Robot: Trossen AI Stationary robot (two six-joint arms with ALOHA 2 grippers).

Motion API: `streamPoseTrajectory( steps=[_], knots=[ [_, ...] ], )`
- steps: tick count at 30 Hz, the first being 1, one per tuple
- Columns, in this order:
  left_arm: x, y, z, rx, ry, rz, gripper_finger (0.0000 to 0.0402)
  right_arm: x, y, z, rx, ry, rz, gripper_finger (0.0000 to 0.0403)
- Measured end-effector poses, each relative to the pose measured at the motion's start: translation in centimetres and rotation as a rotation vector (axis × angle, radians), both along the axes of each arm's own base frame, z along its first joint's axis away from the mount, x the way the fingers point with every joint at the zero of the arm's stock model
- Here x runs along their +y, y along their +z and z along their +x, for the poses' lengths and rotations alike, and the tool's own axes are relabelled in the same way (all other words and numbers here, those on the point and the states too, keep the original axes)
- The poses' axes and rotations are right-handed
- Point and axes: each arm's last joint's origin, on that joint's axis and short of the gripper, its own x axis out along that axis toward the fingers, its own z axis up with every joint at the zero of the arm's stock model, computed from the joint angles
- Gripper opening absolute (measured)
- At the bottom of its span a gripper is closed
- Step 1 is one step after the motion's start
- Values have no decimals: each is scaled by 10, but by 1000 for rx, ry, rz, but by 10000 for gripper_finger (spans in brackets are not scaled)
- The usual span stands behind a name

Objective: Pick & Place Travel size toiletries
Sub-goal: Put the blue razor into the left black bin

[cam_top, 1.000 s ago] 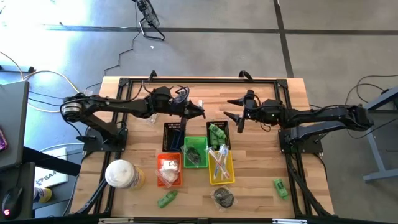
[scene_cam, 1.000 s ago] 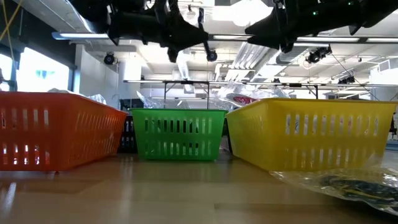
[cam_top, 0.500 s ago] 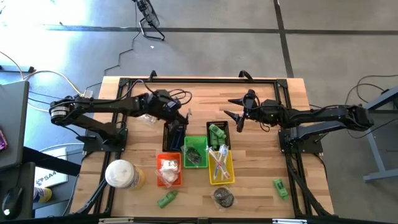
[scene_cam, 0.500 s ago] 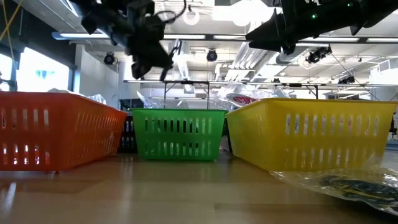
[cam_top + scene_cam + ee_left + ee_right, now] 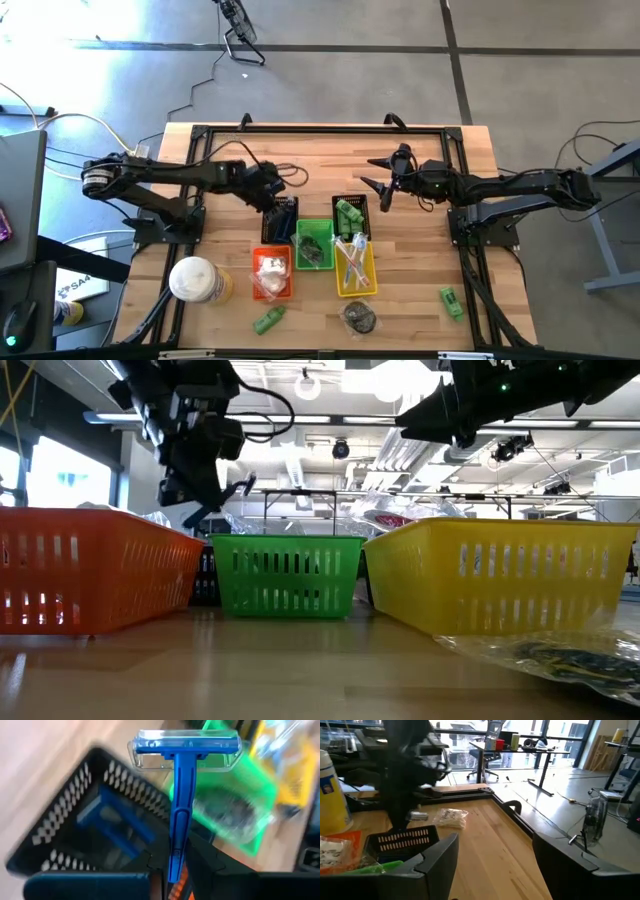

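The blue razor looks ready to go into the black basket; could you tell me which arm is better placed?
Left: its end effector holds the blue razor over the black basket.

left end effector (image 5: 278, 192) over black basket (image 5: 280, 219) | right end effector (image 5: 378, 185) beside second black basket (image 5: 351, 214)

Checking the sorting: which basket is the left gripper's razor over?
The black basket already holding a blue item; the left gripper holds the razor above it.

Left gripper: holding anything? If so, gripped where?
Yes. The left gripper holds a blue razor by the lower end of its handle, capped head pointing away, over the black basket. The right gripper holds nothing, jaws open.
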Motion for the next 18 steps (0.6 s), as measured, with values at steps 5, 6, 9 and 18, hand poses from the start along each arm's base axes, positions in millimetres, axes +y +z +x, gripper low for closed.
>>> streamPoseTrajectory(
  steps=[5, 6, 9, 18],
  knots=[
    [-14, -6, 2, 63, 20, 23, 45, -2, -2, -1, 24, -55, -4, 246],
    [-16, -8, 2, 77, 31, 36, 45, -1, -2, -1, 27, -56, -4, 246],
    [-20, -10, 5, 85, 60, 66, 45, -1, -3, -1, 33, -56, -4, 246],
    [-19, -31, 12, 192, 109, 49, 45, -1, -4, -1, 38, -54, 0, 246]
  ],
)
